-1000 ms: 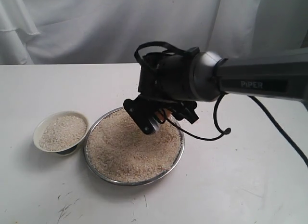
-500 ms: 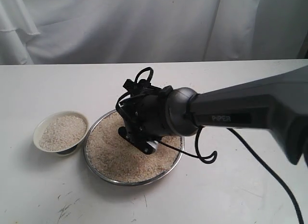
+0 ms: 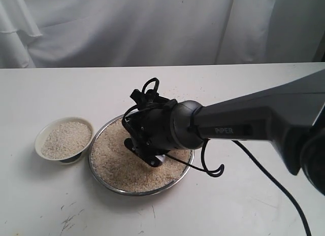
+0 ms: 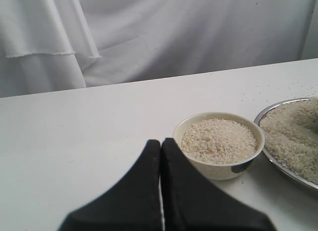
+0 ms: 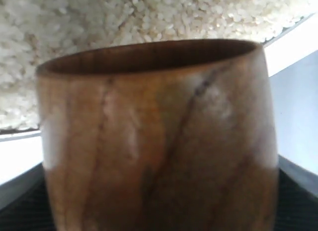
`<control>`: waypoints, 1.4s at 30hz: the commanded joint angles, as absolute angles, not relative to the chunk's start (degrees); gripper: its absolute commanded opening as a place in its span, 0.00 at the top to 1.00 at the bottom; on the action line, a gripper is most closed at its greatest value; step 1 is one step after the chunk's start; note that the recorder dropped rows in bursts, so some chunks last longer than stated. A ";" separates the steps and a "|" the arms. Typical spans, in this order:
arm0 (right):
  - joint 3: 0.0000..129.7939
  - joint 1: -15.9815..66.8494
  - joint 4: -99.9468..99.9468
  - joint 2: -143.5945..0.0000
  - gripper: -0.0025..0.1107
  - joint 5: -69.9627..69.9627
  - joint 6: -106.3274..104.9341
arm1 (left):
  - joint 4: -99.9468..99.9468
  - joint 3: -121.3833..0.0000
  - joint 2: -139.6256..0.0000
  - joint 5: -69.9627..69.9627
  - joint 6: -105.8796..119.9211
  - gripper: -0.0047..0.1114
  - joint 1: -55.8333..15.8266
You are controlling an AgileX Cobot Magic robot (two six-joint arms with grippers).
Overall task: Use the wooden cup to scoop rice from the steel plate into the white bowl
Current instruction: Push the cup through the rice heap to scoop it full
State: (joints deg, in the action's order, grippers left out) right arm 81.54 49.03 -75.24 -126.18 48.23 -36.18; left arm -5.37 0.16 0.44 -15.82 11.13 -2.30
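The steel plate (image 3: 180,176) lies at the table's middle, heaped with rice (image 3: 122,165). My right gripper (image 3: 152,157) is down in the plate, shut on the wooden cup (image 5: 159,141); in the exterior view the black wrist hides the cup. In the right wrist view the cup's rim sits right against the rice (image 5: 99,22), with the plate's rim (image 5: 293,30) beside it. The white bowl (image 3: 45,132), filled with rice (image 3: 66,138), stands left of the plate. My left gripper (image 4: 160,144) is shut and empty, close to the white bowl (image 4: 198,159); the steel plate (image 4: 273,159) shows beyond it.
A white cloth backdrop (image 3: 127,28) hangs behind the white table (image 3: 244,205). A black cable (image 3: 213,167) loops from the right wrist over the plate's right rim. The long right arm (image 3: 264,124) stretches in from the right.
The right arm has swung down and to the left, lowering the cup from above the plate's far side into the rice. In the last half second it sank slightly further.
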 commanded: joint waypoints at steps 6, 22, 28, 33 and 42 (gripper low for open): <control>81.32 49.13 -70.73 -126.72 0.98 46.50 -36.20 | -5.43 0.00 0.00 -15.24 10.88 0.96 -2.68; 81.32 47.99 -54.36 -126.72 0.98 34.25 -40.15 | -5.43 0.00 0.00 -15.24 10.86 0.96 -2.68; 81.32 46.69 -50.66 -126.72 0.98 30.57 -40.15 | -5.43 0.00 0.00 -15.24 10.86 0.96 -2.68; 81.32 45.33 -46.44 -126.72 0.98 27.02 -40.43 | -5.43 0.00 0.00 -15.24 10.97 0.96 -2.68; 81.32 44.04 -37.41 -126.72 0.98 23.72 -42.26 | -5.43 0.00 0.00 -15.24 10.97 0.96 -2.68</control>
State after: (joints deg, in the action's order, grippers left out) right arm 81.66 44.04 -41.87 -125.94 24.89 -41.89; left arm -5.37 0.16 0.44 -15.82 11.13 -2.30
